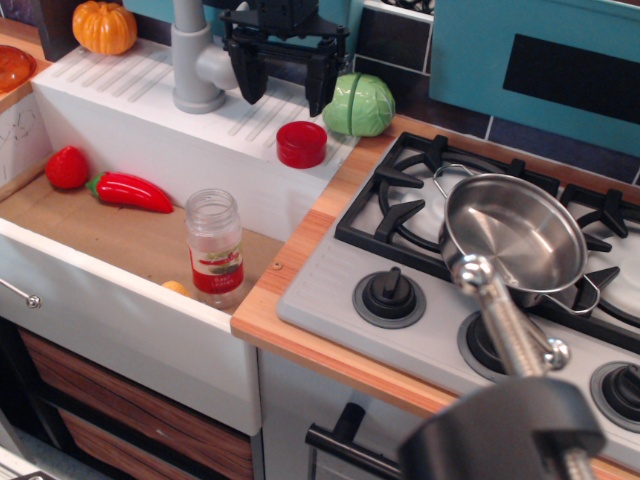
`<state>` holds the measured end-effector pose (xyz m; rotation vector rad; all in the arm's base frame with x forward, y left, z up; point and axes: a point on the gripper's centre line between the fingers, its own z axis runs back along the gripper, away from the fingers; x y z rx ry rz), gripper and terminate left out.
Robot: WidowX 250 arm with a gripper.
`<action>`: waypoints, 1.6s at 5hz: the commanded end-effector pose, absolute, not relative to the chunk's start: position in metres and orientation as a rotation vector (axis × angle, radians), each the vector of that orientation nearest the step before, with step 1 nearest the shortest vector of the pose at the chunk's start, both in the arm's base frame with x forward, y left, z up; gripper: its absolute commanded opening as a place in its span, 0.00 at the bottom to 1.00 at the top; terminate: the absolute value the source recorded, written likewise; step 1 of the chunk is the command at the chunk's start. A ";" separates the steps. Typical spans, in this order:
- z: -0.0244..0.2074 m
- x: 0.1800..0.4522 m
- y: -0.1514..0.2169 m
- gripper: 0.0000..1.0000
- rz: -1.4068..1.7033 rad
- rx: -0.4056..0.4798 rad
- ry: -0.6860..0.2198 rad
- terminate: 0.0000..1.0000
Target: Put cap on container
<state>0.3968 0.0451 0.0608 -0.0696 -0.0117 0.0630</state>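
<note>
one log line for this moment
phase: approach | gripper: open, above small round red plastic cap | clear labelled jar: upright in sink, uncapped

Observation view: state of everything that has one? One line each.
gripper: open, empty, above the cap
cap: off the container, flat on the sink ledge
container: upright in the sink, uncapped
steel pot: on the stove, empty, no lid
stove knobs: setting not readable
</note>
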 end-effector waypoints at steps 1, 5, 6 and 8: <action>0.067 0.416 0.048 1.00 0.060 -0.048 -0.097 0.00; 0.039 0.436 0.043 1.00 0.079 -0.044 -0.168 0.00; 0.031 0.438 0.043 1.00 0.064 -0.026 -0.170 0.00; 0.023 0.440 0.043 0.00 0.055 -0.010 -0.156 0.00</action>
